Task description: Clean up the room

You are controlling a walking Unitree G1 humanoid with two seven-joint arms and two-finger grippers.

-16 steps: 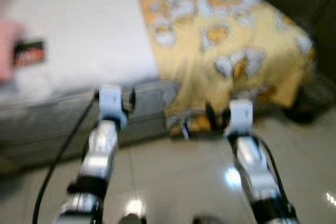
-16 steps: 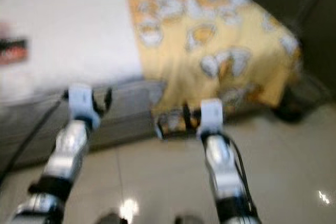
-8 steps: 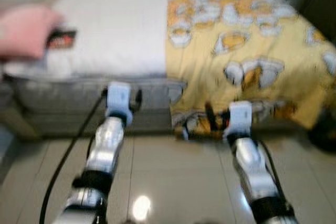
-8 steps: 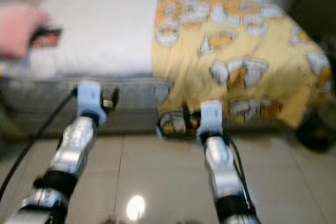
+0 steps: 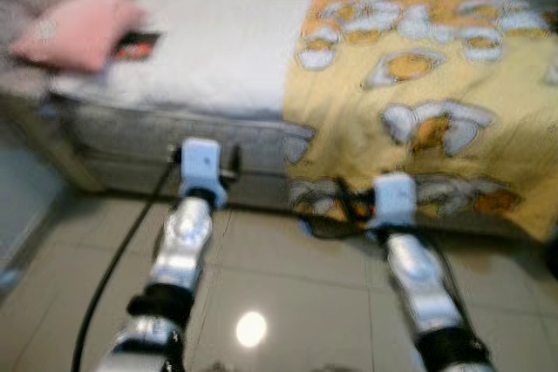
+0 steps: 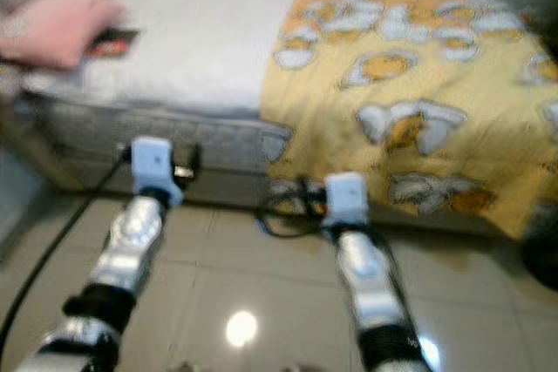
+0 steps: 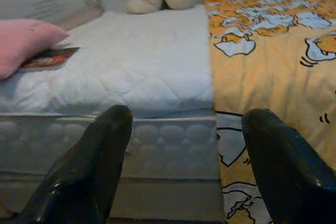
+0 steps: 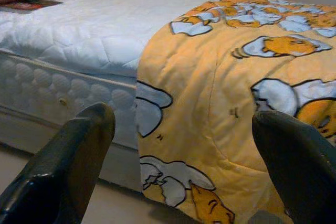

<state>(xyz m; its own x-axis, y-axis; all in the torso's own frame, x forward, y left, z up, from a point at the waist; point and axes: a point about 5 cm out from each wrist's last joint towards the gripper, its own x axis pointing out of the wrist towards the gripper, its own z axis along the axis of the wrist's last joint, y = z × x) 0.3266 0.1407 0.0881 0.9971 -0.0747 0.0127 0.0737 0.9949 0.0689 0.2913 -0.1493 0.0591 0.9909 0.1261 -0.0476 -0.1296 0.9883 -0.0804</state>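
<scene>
while we face the bed (image 5: 209, 84), both grippers hang low w/ fingers spread wide, holding nothing: left gripper (image 7: 181, 129), right gripper (image 8: 181, 129). yellow blanket (image 5: 436, 84) drapes off the bed, right of frame; pink pillow (image 5: 78, 28) & booklet (image 5: 137, 43) sit upper left. can't tell how much tidying's done.

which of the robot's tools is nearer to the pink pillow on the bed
Left. The left tool is held before the white mattress side, with the soft pink pillow farther along that side. The right tool faces the yellow patterned blanket, farther away.
</scene>
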